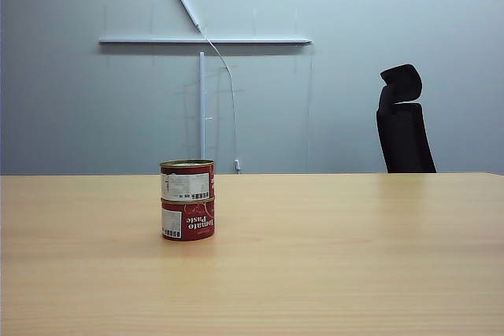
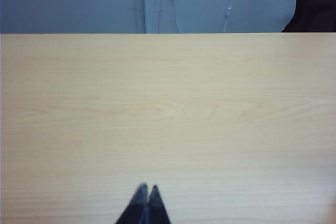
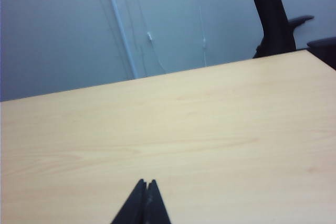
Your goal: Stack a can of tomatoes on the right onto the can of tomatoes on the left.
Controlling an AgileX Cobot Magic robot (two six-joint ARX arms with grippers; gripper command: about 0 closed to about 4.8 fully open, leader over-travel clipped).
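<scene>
1. Two tomato cans stand stacked on the bench [image 1: 331,257], left of centre in the exterior view.
2. The top can [image 1: 187,180] sits squarely on the bottom can [image 1: 188,220], touching it, both upright.
3. The top can's label shows a white patch; the bottom can's red label is printed upside down.
4. Neither arm shows in the exterior view.
5. The left claw [image 2: 147,188] is clenched, tips pressed together over bare bench, holding nothing.
6. The right claw [image 3: 146,183] is also clenched and empty, over bare bench.
7. No can shows in either wrist view.
8. A black chair [image 1: 403,120] stands behind the bench's far edge on the right.
</scene>
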